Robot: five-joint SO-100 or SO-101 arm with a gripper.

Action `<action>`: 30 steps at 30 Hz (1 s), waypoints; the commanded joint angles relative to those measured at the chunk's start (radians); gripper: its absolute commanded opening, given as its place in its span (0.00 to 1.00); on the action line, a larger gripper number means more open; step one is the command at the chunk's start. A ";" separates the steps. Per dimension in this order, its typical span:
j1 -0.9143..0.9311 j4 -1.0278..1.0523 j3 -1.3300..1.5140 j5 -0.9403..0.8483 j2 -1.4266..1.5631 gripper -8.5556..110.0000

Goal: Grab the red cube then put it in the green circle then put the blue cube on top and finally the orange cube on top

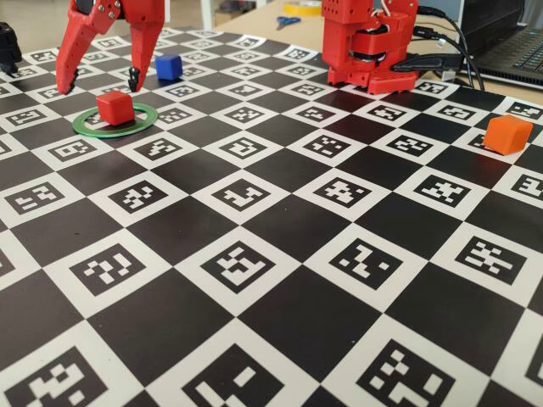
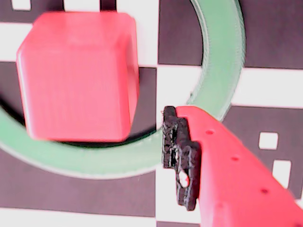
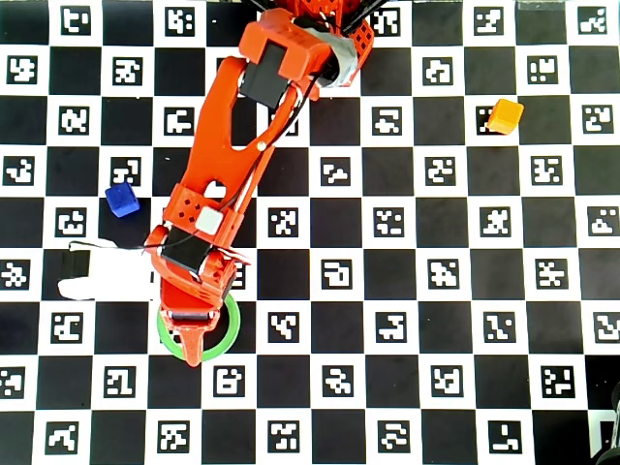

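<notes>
Red cube (image 1: 114, 108) inside green circle (image 1: 115, 121), gripper (image 1: 99, 87) spread wide just above, clear of it

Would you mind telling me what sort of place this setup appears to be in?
Probably a robotics lab or hobby workbench: a marker-printed checkerboard mat covers the table, the arm's pincer hangs open over it, and a laptop and scissors sit behind.

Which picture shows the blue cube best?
The fixed view shows the blue cube best: you see its top and side, standing on the checkered mat behind the green circle. The overhead view shows only its top, small and left of the arm. The wrist view does not show it.
</notes>
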 commanded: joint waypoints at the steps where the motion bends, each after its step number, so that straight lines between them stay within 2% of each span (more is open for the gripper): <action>1: 0.008 0.025 -0.005 0.015 0.192 0.47; 7: 0.012 0.095 0.006 0.035 0.308 0.47; 17: 0.052 0.264 -0.005 0.172 0.460 0.46; 30: 0.245 0.370 -0.092 0.400 0.499 0.45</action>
